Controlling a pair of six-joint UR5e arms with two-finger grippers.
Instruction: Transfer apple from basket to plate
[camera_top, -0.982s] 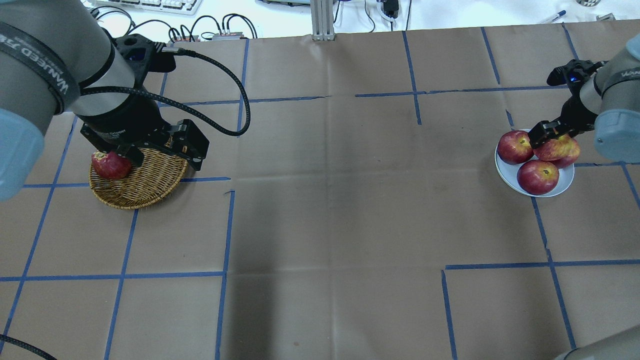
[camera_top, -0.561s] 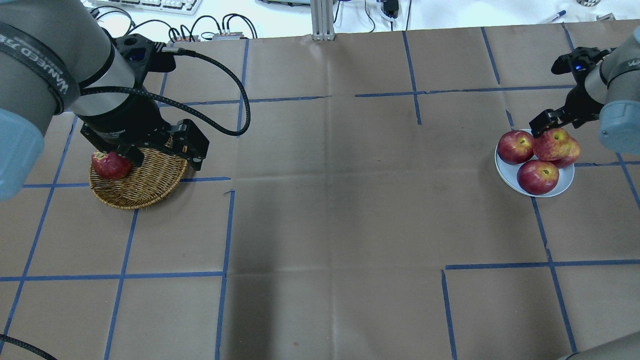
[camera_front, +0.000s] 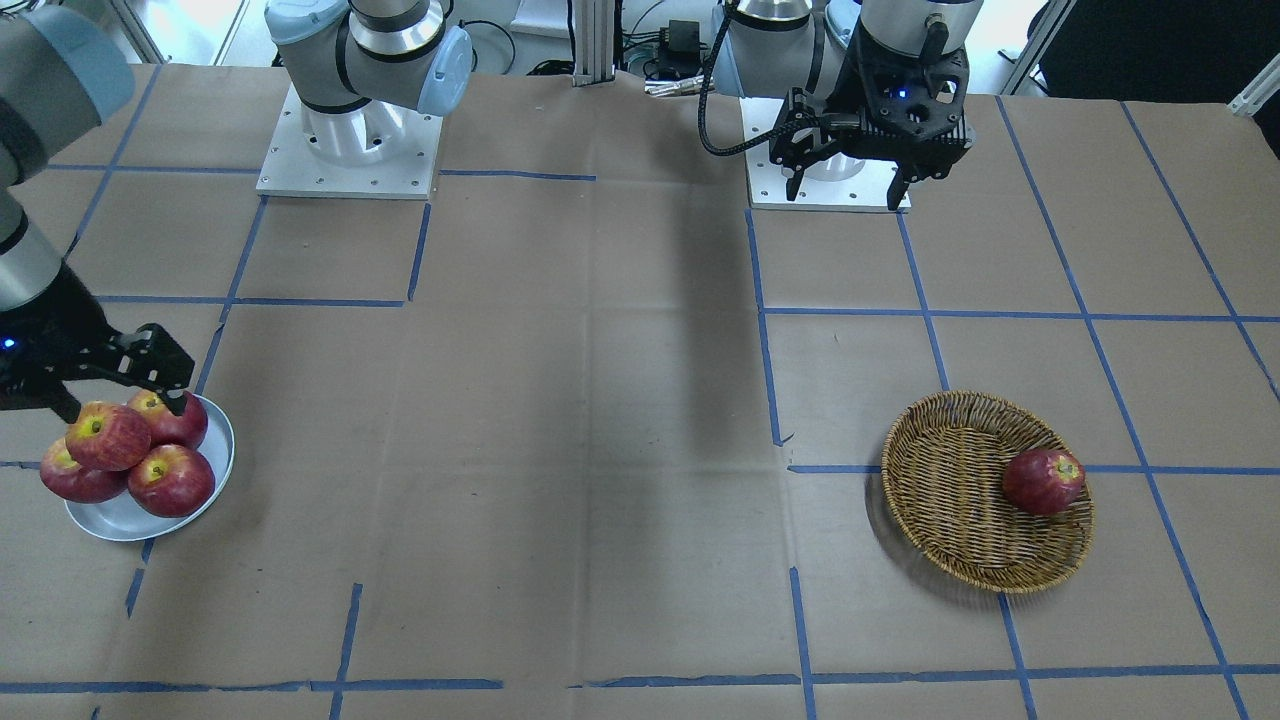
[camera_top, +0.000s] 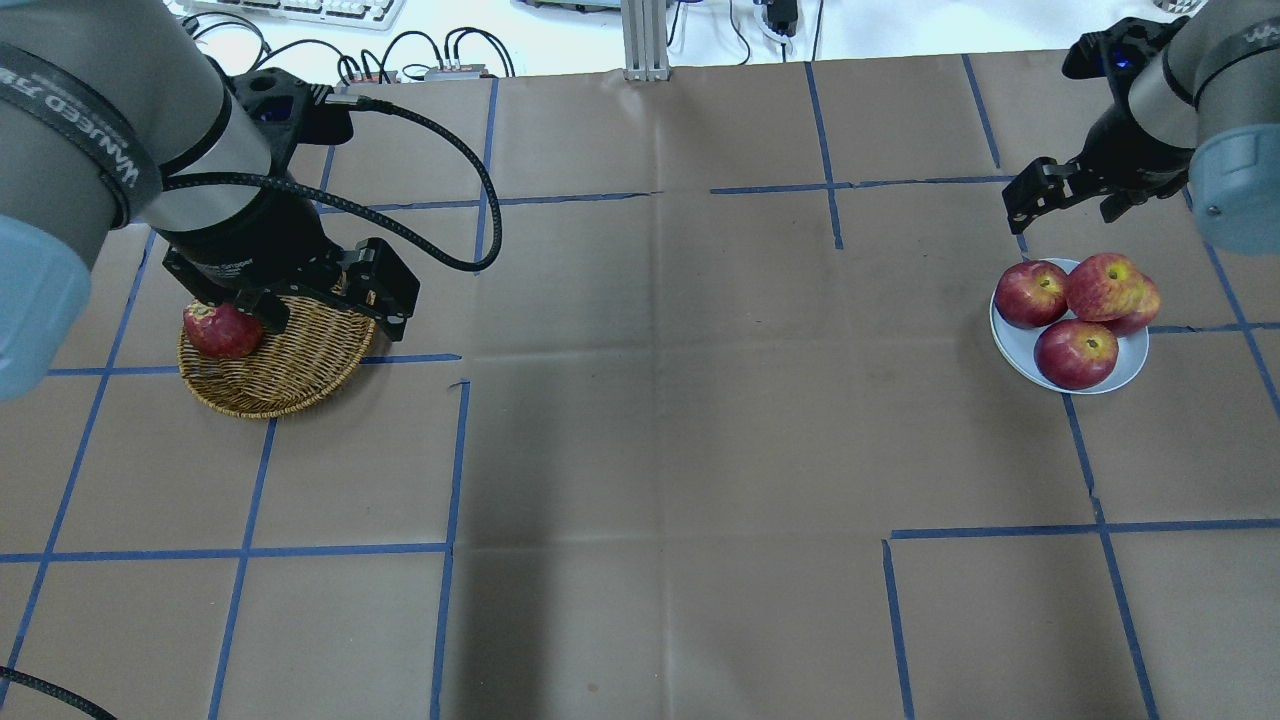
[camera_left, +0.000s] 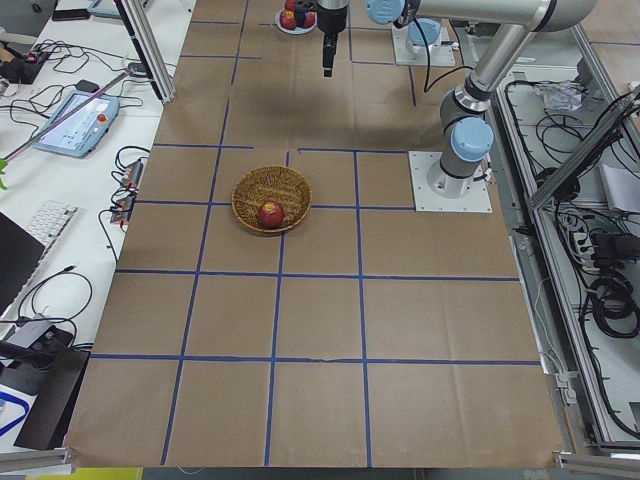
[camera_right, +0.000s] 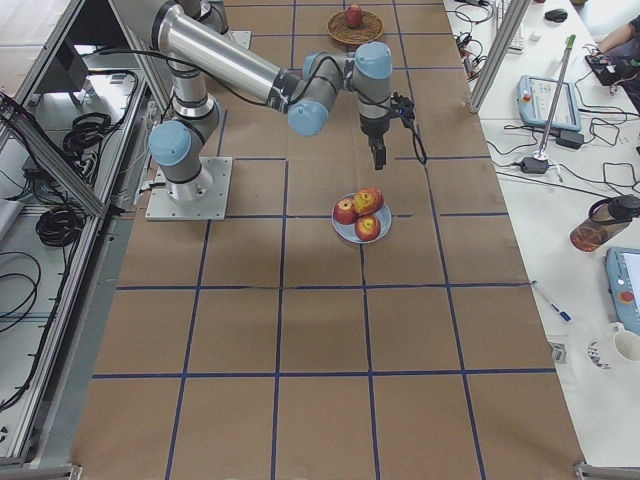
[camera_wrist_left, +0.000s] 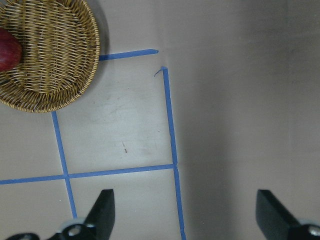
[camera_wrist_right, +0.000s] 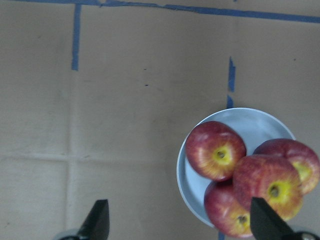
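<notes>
Right hand (camera_top: 1070, 200) higher, clear of apple (camera_top: 1103, 285)

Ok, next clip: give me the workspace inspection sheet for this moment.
Surface: brown paper table with a blue tape grid.
Job's things: the apple rests atop three darker apples on the plate; the basket holds one dark apple.
Clutter: nothing seen.
Grippers: left end effector open, empty, raised beside the basket; right end effector open, empty, raised beside the plate.
Cables: black cable loops from the left wrist.
Surroundings: keyboard beyond the far edge.
</notes>
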